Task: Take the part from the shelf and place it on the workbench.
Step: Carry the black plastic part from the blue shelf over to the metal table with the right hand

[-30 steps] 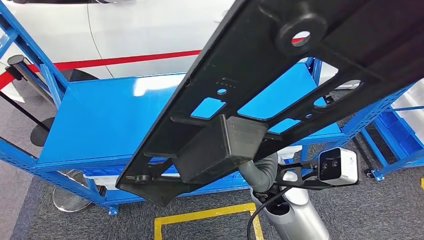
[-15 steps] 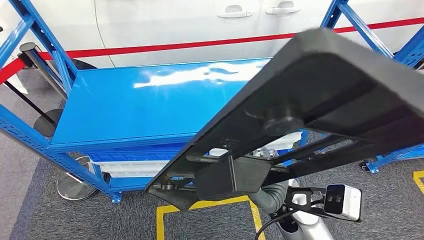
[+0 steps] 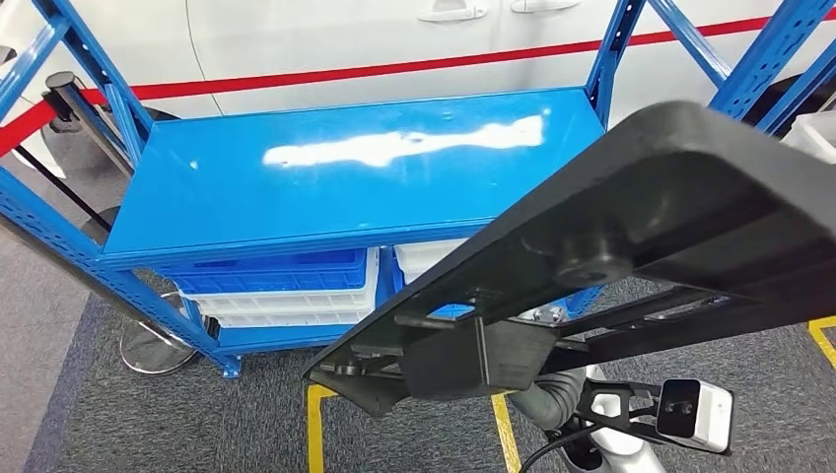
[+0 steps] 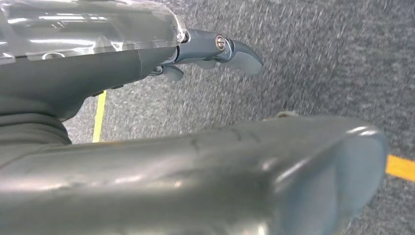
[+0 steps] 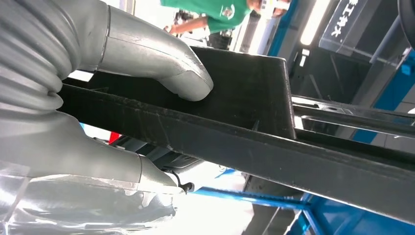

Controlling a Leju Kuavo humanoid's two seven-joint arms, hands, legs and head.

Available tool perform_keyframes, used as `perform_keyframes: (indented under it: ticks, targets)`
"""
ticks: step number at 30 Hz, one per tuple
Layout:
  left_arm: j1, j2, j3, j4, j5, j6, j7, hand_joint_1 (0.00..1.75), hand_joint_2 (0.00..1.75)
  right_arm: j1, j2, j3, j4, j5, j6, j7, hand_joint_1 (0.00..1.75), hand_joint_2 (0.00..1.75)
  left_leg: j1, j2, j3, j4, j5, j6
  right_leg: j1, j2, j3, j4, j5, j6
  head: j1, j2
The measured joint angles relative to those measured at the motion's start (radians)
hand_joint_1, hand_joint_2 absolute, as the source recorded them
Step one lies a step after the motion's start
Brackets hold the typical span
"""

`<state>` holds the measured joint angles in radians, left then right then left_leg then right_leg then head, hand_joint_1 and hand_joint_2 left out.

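Part (image 3: pixel 631 227) in hand, we stood before the blue workbench (image 3: pixel 227 212) with the load riding high and tilted across our head view. The long black piece, ribbed and boxed on its underside, hung in the air above the near right corner of the bench, touching nothing but the hand that carried it. Our right hand (image 5: pixel 122 98) was clamped on it: in the right wrist view the thumb (image 5: pixel 161 63) pressed flat on one face of a black rib while the palm and cover braced the other side, a grip from below that, we judged, let the heavy end swing up clear of the bench edge. The part's far end sat close to the head camera and hid the bench's right side and the rack upright (image 3: pixel 769 59) there. Our left hand (image 4: pixel 215 51) hung low over grey carpet and a yellow floor line (image 4: pixel 100 115), holding nothing, its fingers curled inward and not spread. Blue and white bins (image 3: pixel 286 286) sat on the lower tier under the bench top. A red stripe (image 3: pixel 394 69) ran along the white car body behind. A person in a green shirt (image 5: pixel 220 10) stood beyond the part in the right wrist view. We judged the carry nearly done and the set-down not yet begun; the bare blue top lay just ahead.
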<state>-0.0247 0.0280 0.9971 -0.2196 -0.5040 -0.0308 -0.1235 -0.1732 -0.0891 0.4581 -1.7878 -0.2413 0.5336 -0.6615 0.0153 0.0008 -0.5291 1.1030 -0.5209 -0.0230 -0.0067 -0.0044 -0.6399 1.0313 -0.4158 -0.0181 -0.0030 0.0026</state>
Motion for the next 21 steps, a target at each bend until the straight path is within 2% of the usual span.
perform_keyframes:
  ticks: [1,2,4,5,6,7,9,10,11,12,13,14,16,17,18,20,21]
  targets:
    - [-0.002,0.005,0.001,-0.001,-0.001,-0.002,-0.004,0.00,0.00,0.002,-0.001,-0.003,-0.006,-0.004,0.000,0.002,1.75,1.75,-0.002,-0.001,0.034,-0.056,-0.004,0.005,0.001,0.000,-0.005,0.003,0.006,0.005,0.000,0.000]
    - [-0.004,0.009,0.002,-0.002,-0.004,-0.005,-0.009,0.00,0.00,0.005,-0.002,-0.008,-0.012,-0.006,0.000,0.004,1.75,1.75,-0.006,-0.002,0.052,-0.089,-0.013,0.009,0.001,-0.001,-0.008,0.005,0.013,0.012,-0.001,0.000]
    - [-0.006,0.015,0.004,-0.003,-0.009,-0.014,-0.019,0.00,0.00,0.017,-0.003,-0.015,-0.027,-0.005,0.002,0.009,1.75,1.75,-0.007,-0.002,0.050,-0.102,-0.005,0.021,0.001,-0.001,-0.009,0.001,0.026,0.025,-0.003,0.000]
    - [-0.007,0.017,0.005,-0.003,-0.012,-0.017,-0.023,0.00,0.00,0.026,-0.003,-0.019,-0.035,-0.004,0.003,0.011,1.75,1.75,-0.006,0.000,0.044,-0.105,0.004,0.028,0.000,0.001,-0.014,0.005,0.019,0.030,-0.005,0.000]
    - [-0.007,0.018,0.005,-0.004,-0.014,-0.020,-0.027,0.00,0.00,0.033,-0.003,-0.022,-0.043,-0.003,0.004,0.013,1.75,1.75,-0.003,0.002,0.036,-0.108,0.016,0.036,-0.001,0.002,-0.022,0.022,-0.006,0.035,-0.004,0.000]
    - [-0.008,0.020,0.006,-0.005,-0.017,-0.022,-0.030,0.00,0.00,0.040,-0.003,-0.025,-0.049,-0.002,0.005,0.014,1.75,1.75,-0.001,0.005,0.025,-0.111,0.028,0.042,-0.002,0.004,-0.036,0.059,-0.048,0.039,-0.004,0.000]
    - [-0.009,0.022,0.006,-0.006,-0.024,-0.022,-0.037,0.00,0.00,0.051,-0.002,-0.029,-0.058,0.000,0.007,0.017,1.75,1.75,-0.002,0.008,0.000,-0.110,0.049,0.049,-0.005,0.004,-0.069,0.178,-0.148,0.046,-0.002,0.000]
    - [-0.008,0.024,0.006,-0.006,-0.027,-0.023,-0.041,0.00,0.00,0.057,-0.002,-0.032,-0.060,0.000,0.010,0.018,1.75,1.75,-0.002,0.009,-0.014,-0.108,0.059,0.048,-0.006,0.004,-0.079,0.237,-0.173,0.048,-0.002,0.000]
    - [-0.008,0.025,0.006,-0.006,-0.030,-0.024,-0.045,0.00,0.00,0.063,-0.002,-0.037,-0.060,0.000,0.014,0.017,1.75,1.75,-0.003,0.009,-0.028,-0.107,0.069,0.048,-0.007,0.004,-0.079,0.274,-0.176,0.050,-0.002,0.000]
    - [-0.008,0.028,0.006,-0.006,-0.034,-0.027,-0.050,0.00,0.00,0.069,-0.002,-0.041,-0.060,-0.001,0.020,0.015,1.75,1.75,-0.003,0.009,-0.042,-0.104,0.077,0.046,-0.007,0.004,-0.062,0.278,-0.158,0.050,-0.002,0.000]
    - [-0.007,0.032,0.006,-0.007,-0.036,-0.032,-0.055,0.00,0.00,0.073,-0.002,-0.047,-0.060,-0.002,0.026,0.013,1.75,1.75,-0.003,0.009,-0.054,-0.101,0.085,0.044,-0.007,0.004,-0.028,0.247,-0.130,0.049,-0.002,0.000]
    - [-0.007,0.036,0.007,-0.007,-0.039,-0.038,-0.058,0.00,0.00,0.076,-0.002,-0.053,-0.061,-0.004,0.032,0.010,1.75,1.75,-0.003,0.009,-0.065,-0.098,0.092,0.041,-0.007,0.004,0.021,0.186,-0.106,0.046,-0.002,0.000]
    - [-0.007,0.047,0.007,-0.009,-0.043,-0.051,-0.062,0.00,0.00,0.077,0.001,-0.066,-0.064,-0.010,0.039,0.007,1.75,1.75,-0.006,0.008,-0.081,-0.090,0.103,0.032,-0.003,0.004,0.121,0.044,-0.100,0.036,-0.003,0.000]
    - [-0.007,0.052,0.007,-0.010,-0.046,-0.055,-0.063,0.00,0.00,0.077,0.003,-0.073,-0.066,-0.013,0.041,0.008,1.75,1.75,-0.007,0.007,-0.084,-0.088,0.109,0.026,0.000,0.005,0.148,-0.002,-0.107,0.031,-0.003,0.000]
    - [-0.007,0.058,0.007,-0.011,-0.050,-0.059,-0.063,0.00,0.00,0.077,0.006,-0.079,-0.067,-0.014,0.040,0.008,1.75,1.75,-0.007,0.007,-0.087,-0.089,0.116,0.020,0.004,0.005,0.158,-0.025,-0.114,0.025,-0.003,0.000]
    - [-0.008,0.069,0.007,-0.012,-0.059,-0.061,-0.058,0.00,0.00,0.077,0.016,-0.086,-0.067,-0.001,0.035,0.008,1.75,1.75,-0.006,0.006,-0.091,-0.091,0.125,0.007,0.002,0.003,0.148,-0.032,-0.100,0.010,-0.002,0.000]
    - [-0.009,0.073,0.007,-0.013,-0.064,-0.061,-0.054,0.00,0.00,0.076,0.023,-0.087,-0.065,0.009,0.030,0.007,1.75,1.75,-0.005,0.005,-0.099,-0.080,0.110,0.002,0.000,0.002,0.139,-0.033,-0.090,0.001,-0.003,0.000]
